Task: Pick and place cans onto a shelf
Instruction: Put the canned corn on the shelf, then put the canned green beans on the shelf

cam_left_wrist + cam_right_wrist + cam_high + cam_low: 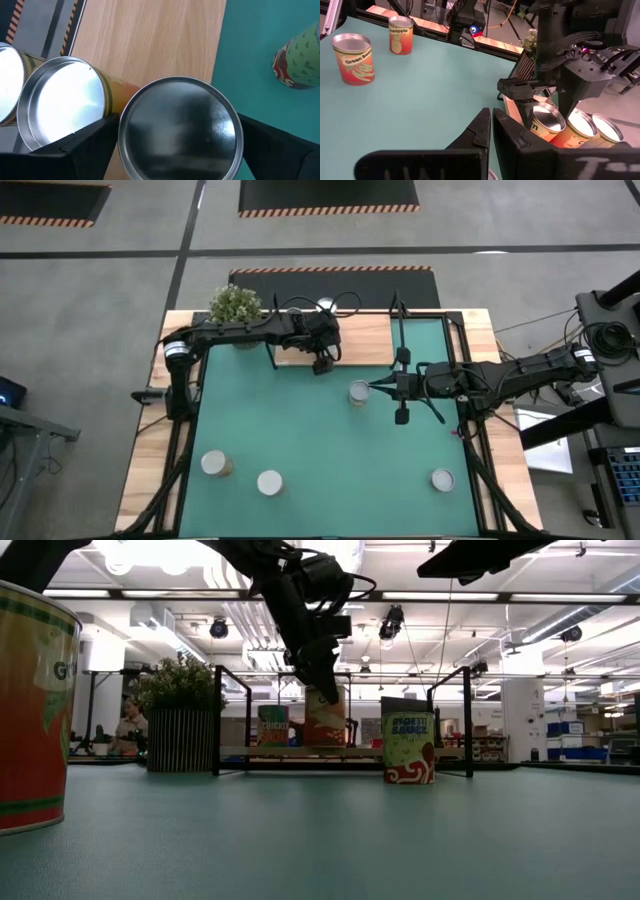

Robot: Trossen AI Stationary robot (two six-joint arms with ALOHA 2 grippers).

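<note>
Gripping can (pixel 177 130), left hand (pixel 323 363), over shelf (pixel 150 40)

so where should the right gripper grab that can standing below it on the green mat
Grip the can across its curved side wall, just below the rim, coming from above. It stands upright on the green mat with free space around it, and the right gripper is well above it.

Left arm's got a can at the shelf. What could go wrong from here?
1. The held can sits close beside another can on the shelf; it may knock that one on release.
2. The right gripper waits above a mat can, and a careless move could tip it.
</note>
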